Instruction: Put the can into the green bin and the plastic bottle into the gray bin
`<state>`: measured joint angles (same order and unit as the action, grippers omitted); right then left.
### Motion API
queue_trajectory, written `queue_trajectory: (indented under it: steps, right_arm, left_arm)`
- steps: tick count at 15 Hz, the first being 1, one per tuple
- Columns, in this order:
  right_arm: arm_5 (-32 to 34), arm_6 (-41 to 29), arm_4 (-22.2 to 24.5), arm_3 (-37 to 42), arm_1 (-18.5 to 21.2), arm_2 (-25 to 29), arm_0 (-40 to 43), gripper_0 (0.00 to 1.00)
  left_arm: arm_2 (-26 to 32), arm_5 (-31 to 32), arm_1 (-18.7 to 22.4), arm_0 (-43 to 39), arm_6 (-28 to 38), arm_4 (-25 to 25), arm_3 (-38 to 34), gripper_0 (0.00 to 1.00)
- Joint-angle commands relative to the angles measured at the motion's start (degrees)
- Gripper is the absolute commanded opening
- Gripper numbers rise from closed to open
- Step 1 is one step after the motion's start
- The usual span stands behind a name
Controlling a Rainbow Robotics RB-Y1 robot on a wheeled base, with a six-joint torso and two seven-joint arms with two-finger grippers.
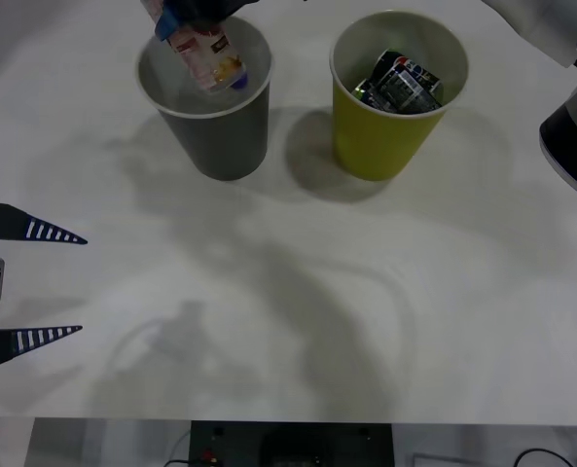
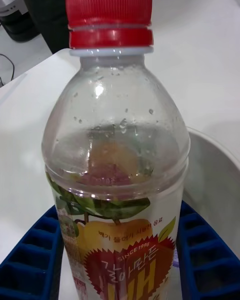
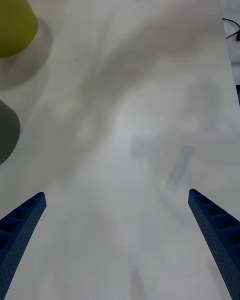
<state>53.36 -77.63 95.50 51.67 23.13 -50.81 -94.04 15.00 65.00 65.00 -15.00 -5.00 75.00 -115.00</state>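
Note:
The gray bin (image 1: 210, 126) stands at the back left of the table, and the green bin (image 1: 385, 126) is to its right. A crushed dark can (image 1: 400, 86) lies inside the green bin. My right gripper (image 1: 176, 15) reaches in over the gray bin's far rim, opening around the plastic bottle (image 1: 210, 58). The bottle tilts with its base end down inside the bin's mouth. In the right wrist view the bottle (image 2: 117, 170), with its red cap and fruit label, sits between my blue fingers (image 2: 35, 255), with the gray bin's rim (image 2: 215, 165) behind it. My left gripper (image 1: 82, 284) waits open at the table's left edge.
The white table (image 1: 298, 311) stretches bare in front of the bins. A white and black part of my right arm (image 1: 572, 126) hangs over the right edge. The left wrist view catches the green bin (image 3: 15, 20) and the gray bin (image 3: 6, 130) beyond the left gripper (image 3: 117, 240).

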Motion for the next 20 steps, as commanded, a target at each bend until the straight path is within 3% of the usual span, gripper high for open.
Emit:
queue_trajectory:
  steps: [1,3,5,9,11,16,20]
  right_arm:
    - [0.2,0.0,-0.3,0.0,0.1,0.0,0.0,1.0]
    - [0.9,0.1,-1.1,0.7,0.9,0.1,0.0,1.0]
    - [6.1,0.9,-2.5,3.9,4.2,2.1,0.2,1.0]
    - [12.3,7.2,-12.0,7.8,12.2,5.4,2.5,1.0]
    - [15.3,9.3,-14.0,10.9,16.0,7.3,4.6,1.0]
    - [19.0,13.2,-18.6,23.4,27.1,12.6,13.4,1.0]
    - [19.3,14.7,-18.9,35.3,34.1,18.9,23.5,1.0]
  left_arm:
    - [0.0,0.0,0.0,0.0,0.0,0.0,0.0,0.98]
    - [0.0,0.0,0.0,0.0,0.0,0.0,0.0,0.98]
    - [0.0,0.0,0.0,0.0,0.0,0.0,0.0,0.98]
    - [0.0,0.0,0.0,0.0,0.0,0.0,0.0,0.98]
    - [0.0,0.0,0.0,0.0,0.0,0.0,0.0,0.98]
    - [0.0,0.0,0.0,0.0,0.0,0.0,0.0,0.98]
    - [0.0,0.0,0.0,0.0,0.0,0.0,0.0,0.98]
